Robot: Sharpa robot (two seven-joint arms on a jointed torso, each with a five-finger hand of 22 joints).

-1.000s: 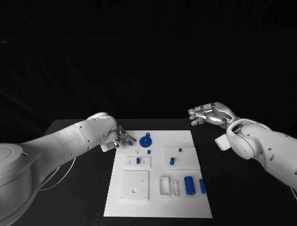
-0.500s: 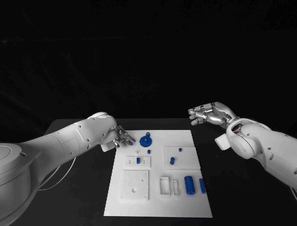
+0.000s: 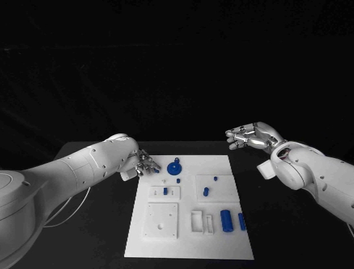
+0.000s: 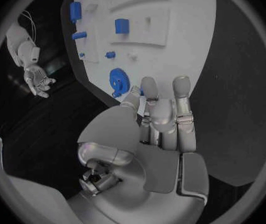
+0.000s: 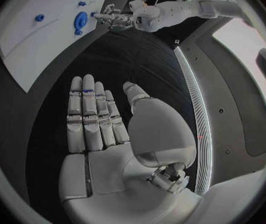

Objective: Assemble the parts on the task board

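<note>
The white task board point(image 3: 189, 238) lies mid-table with small blue parts on it. A blue toothed disc point(image 3: 174, 167) sits near its far edge, also seen as the disc point(image 4: 118, 79) just past my left fingertips. My left hand point(image 3: 147, 163) is down at the board's far left corner. A small blue part point(image 4: 140, 90) shows between its thumb and a finger, apparently pinched. My right hand point(image 3: 252, 136) is raised beyond the board's far right corner. Its fingers are bent toward the thumb, part open, and it holds nothing.
Two blue cylinders point(image 3: 225, 220) lie side by side at the board's near right. Small blue pegs point(image 3: 206, 192) stand in white blocks at mid-board. A square white plate point(image 3: 160, 220) occupies the near left. Black table point(image 3: 290, 224) surrounds the board.
</note>
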